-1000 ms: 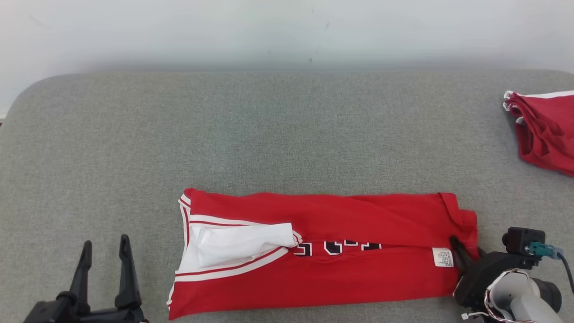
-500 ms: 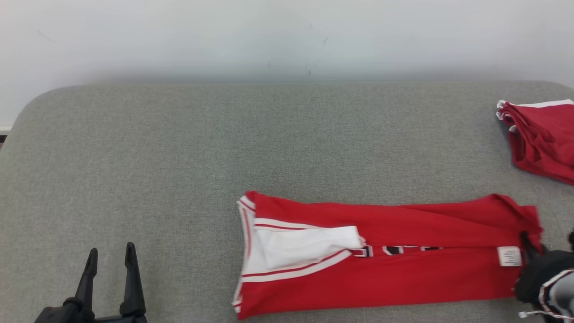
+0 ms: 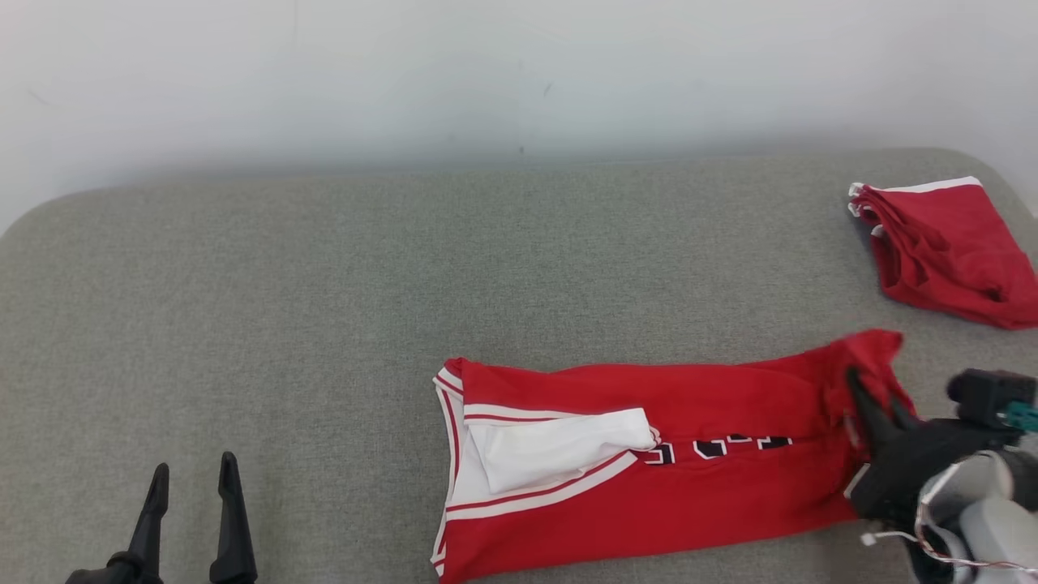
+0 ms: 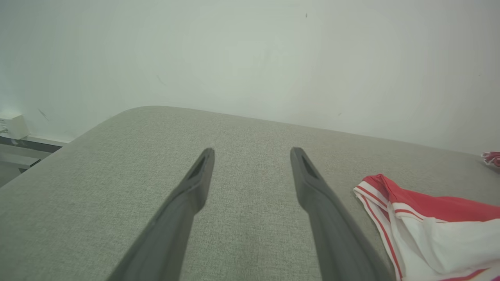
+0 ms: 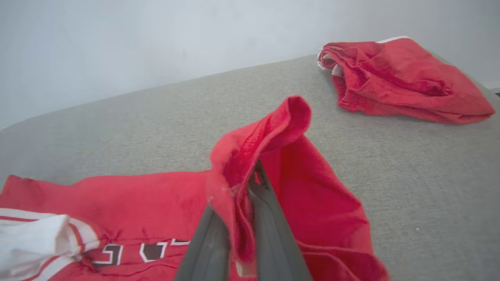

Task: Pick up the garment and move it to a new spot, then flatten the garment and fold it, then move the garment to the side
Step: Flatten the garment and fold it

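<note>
1. The red garment (image 3: 649,478) lies on the grey padded table (image 3: 324,308), on the near right part of it as the robot faces. The right gripper (image 3: 874,391) is at the garment's right-hand end.
2. From the right wrist, the right gripper (image 5: 254,185) has its two dark fingers pressed together on a bunch of the red cloth. That pinched end stands up off the table in a curled fold, while the rest of the garment (image 5: 136,199) stays flat.
3. The left gripper (image 3: 195,464) sits at the near left, well apart from the garment. Its fingers are spread and nothing is between them. From its own wrist, the left gripper (image 4: 253,150) hangs over bare table with the garment's striped end (image 4: 429,218) off to one side.
4. A row of black characters (image 3: 730,444) edged in white runs along the middle of the garment. A fold covers part of each one, so I cannot read them.
5. The garment is folded into a long strip running left to right across the table. The end with the white trim and white lining points to the robot's left, and the plain red end points right. The right end sits a little farther back than the left.
6. A second red garment (image 3: 941,251) lies bunched up at the far right of the table, apart from the first.
</note>
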